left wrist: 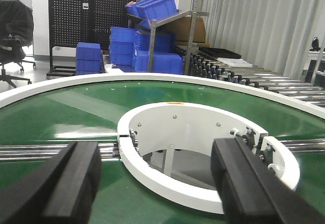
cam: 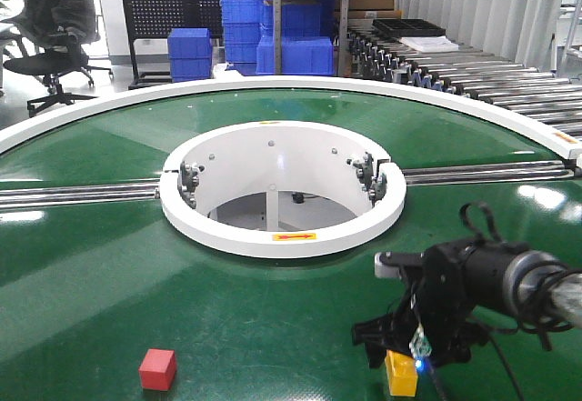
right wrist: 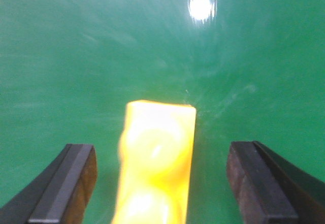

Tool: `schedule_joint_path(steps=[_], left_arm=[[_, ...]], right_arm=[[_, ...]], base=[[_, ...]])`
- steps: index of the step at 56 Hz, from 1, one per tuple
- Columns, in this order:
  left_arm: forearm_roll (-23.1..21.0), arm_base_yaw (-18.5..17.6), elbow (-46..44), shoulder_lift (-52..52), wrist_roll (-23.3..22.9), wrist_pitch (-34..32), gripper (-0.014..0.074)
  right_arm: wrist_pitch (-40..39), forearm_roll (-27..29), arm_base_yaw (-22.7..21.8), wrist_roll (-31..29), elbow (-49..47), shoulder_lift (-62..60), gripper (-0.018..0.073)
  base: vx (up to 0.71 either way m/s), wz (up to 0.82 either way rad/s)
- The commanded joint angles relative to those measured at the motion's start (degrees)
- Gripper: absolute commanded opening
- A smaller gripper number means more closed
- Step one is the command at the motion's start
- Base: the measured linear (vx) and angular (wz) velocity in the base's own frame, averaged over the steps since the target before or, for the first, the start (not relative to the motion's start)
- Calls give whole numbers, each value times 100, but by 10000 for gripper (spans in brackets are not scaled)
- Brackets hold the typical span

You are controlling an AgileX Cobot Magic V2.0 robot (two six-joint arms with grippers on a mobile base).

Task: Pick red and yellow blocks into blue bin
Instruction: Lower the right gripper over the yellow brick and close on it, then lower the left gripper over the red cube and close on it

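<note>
The right pincer [cam: 411,354] hangs low over the green desk [cam: 91,265] with its jaws apart, pointing down. The yellow brick [cam: 401,374] sits on the desk directly between them. In the right wrist view the brick [right wrist: 157,163] stands lengthwise in the middle of the gap, studs up. A strip of bare green shows on each side of it, so neither finger [right wrist: 71,183] touches it. A small blue light glows on the pincer just above the brick. The right arm [cam: 491,278] reaches in from the pincer's right side.

The red cube [cam: 157,369] lies on the desk well apart from the right pincer, off to its left and about as near the desk's front edge as the brick. It rests flat and nothing touches it.

The left pincer [left wrist: 157,178] is also spread wide, with nothing between its black fingers [left wrist: 66,183]. Ahead of it and lower lies the white ring [left wrist: 203,193] at the centre of the desk, and metal rails [left wrist: 30,150] run out from the ring to either side.

Farther out past the ring stand stacked blue crates [cam: 291,37]. A roller conveyor [cam: 509,74] is to their right and an office chair [cam: 55,28] to their far left.
</note>
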Motion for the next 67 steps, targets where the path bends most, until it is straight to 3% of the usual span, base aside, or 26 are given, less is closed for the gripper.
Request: schedule_joint_path(steps=[1,8,15,16,31,38,43,48,61,67], left_arm=[[-25,-5,-226,-68,-45,-460,576],[-25,-5,-226,-68,-45,-460,576],[-25,-5,-226,-68,-45,-460,576],[-25,-5,-226,-68,-45,-465,576],[-19,-5,-226,-68,-38,-207,576],[1,-68,-226,-68,102,802,576],[-10,-302,-226,-61,310,1631,575],[-15,-559,-226,7,480,2004,575],[-20,-1088,-277,782,710,1611,575],[26,-1096,-637,1428,820,1625,575]], right_arm=[[-305,-111,16,40,-183,-182,542],[-413,-73,16,57,-183,-108,381],[-484,-80,16,6,-183,-160,-5],[-491,-81,16,-7,-183,-177,-19],[-321,-724,15,-28,-166,-1042,-13],[-207,-1053,15,-27,99,-1771,-13],[-310,-1227,8,-26,456,-2231,-11],[-469,-1434,8,-4,871,-2595,-10],[-539,-1476,8,15,1547,-3053,-10],[-476,-1463,8,16,1617,-3082,-10]], base=[[0,0],[0,0],[0,0],[0,0],[0,0],[0,0],[0,0],[0,0],[0,0],[0,0]])
